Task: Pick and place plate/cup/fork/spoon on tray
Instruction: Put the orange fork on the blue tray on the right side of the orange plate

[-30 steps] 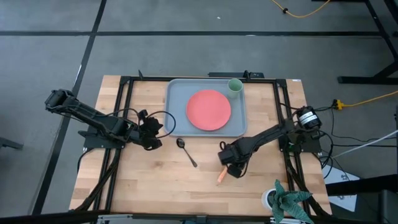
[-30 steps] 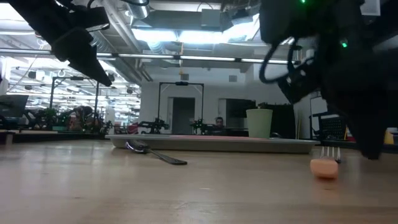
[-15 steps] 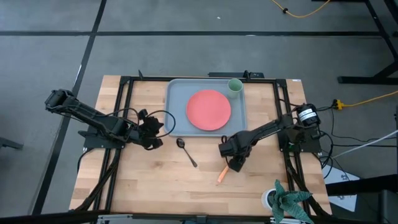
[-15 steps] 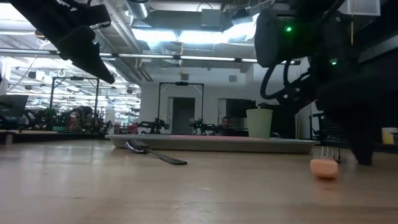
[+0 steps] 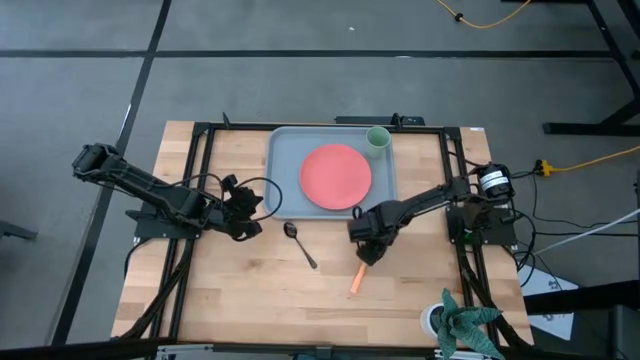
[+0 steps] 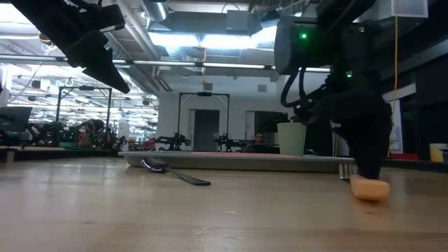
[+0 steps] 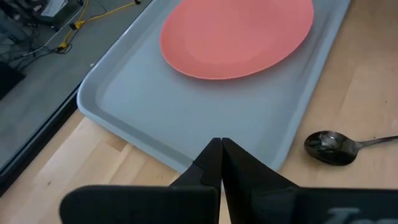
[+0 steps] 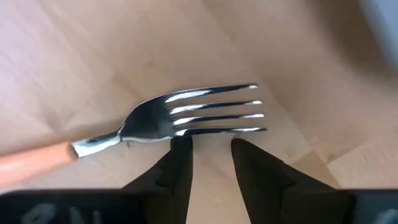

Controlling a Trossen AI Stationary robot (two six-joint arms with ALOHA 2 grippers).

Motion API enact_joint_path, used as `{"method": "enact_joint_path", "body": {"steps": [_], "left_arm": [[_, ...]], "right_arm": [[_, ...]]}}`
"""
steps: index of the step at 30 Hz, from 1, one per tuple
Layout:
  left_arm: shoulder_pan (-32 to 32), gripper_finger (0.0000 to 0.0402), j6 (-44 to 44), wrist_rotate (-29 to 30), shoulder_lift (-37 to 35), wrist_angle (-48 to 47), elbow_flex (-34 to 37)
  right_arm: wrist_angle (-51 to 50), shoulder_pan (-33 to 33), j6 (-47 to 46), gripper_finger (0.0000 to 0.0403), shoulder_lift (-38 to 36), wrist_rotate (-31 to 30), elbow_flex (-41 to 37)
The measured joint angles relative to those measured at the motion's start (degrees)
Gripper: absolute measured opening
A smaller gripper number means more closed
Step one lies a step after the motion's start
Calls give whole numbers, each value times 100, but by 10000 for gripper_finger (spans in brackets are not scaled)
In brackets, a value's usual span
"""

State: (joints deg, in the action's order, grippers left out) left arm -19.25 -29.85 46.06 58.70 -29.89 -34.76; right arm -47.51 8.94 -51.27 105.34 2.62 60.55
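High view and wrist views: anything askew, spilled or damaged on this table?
Nothing stands out. The plate lies flat in the tray, with the cup upright in its corner. The spoon and fork lie intact on the bare wood; the right gripper is open just short of the fork's tines.

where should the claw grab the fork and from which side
Probably at the neck, where the silver tines meet the slim orange handle, coming straight down from above. The fork lies flat on the bare wood, clear of the tray and the spoon, so a top-down pinch across its narrow width looks best. The right claw is open and hangs just over the tines.
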Motion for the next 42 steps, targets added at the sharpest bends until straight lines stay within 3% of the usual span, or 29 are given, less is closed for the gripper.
{"method": "enact_joint_path", "body": {"steps": [7, 13, 23, 31, 42], "left_arm": [[-2, 0, 2, 0, 0, 0, 0], [0, 0, 4, -2, 2, 0, 0], [0, 0, 7, -4, 2, 0, 0], [-1, 0, 7, -7, 2, -2, 0], [-2, 0, 7, -7, 2, 0, 0]], "right_arm": [[178, -79, -91, 121, 21, -181, 88], [599, -127, 80, 121, 42, -1073, 362], [255, -71, 78, 121, 44, -959, 765], [195, 397, 54, 121, 37, -861, 950], [617, 1305, 225, 121, 33, -1497, 953]]}}
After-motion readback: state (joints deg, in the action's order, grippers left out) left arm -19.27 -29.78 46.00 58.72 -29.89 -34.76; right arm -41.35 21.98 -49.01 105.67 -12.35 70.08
